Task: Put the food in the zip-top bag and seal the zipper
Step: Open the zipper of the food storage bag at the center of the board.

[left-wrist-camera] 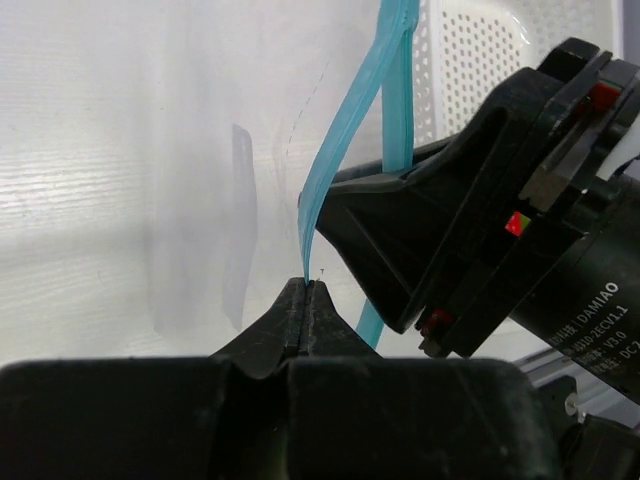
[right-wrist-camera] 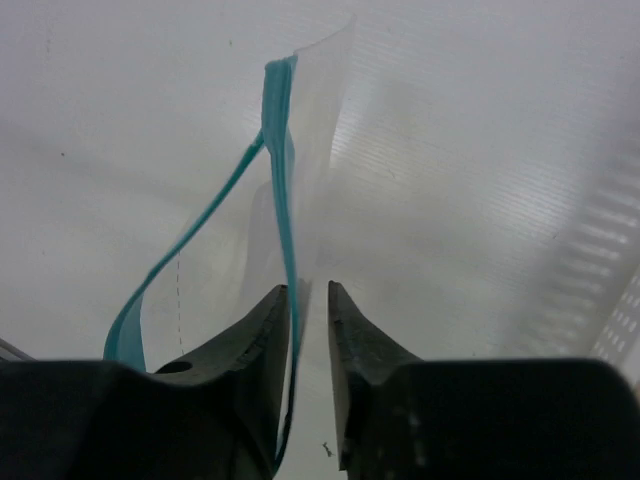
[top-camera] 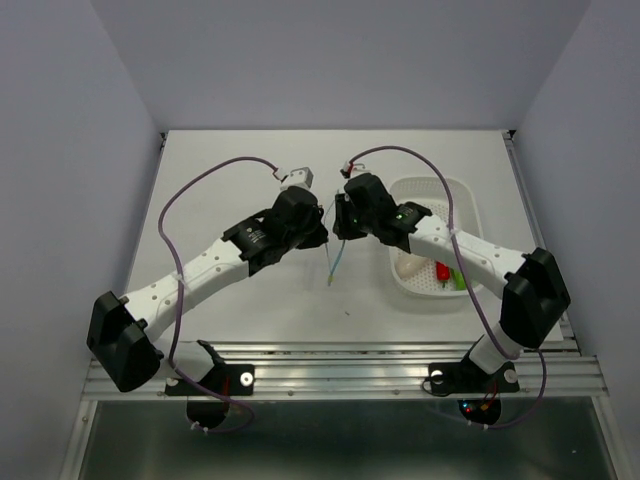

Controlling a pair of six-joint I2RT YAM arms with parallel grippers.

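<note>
Gripped edge-on between the two hands near the middle of the white desk (top-camera: 240, 180): a small clear crinkly plastic zip-top bag (top-camera: 335, 262). Along one edge of it, a thin light-blue zipper strip (left-wrist-camera: 345, 130), parted into two lips over part of its run. Pinched on one lip, the left hand (left-wrist-camera: 308, 298), black fingers pressed together with the blue strip caught at their tips. Set around the other lip, the right hand (right-wrist-camera: 310, 300), fingers narrowly spread, the strip lying against the inner face of one finger (right-wrist-camera: 262, 340) with a gap showing beside it. Cannot tell whether the bag's far end touches the desk. Just right of the bag, resting on the desk, a white perforated plastic basket (top-camera: 470, 200). Inside it at the near end, not in the bag: a white toy radish (top-camera: 408, 266), a slim red toy chili (top-camera: 441, 271) and a flat green toy pod (top-camera: 457, 279), lying side by side.
</note>
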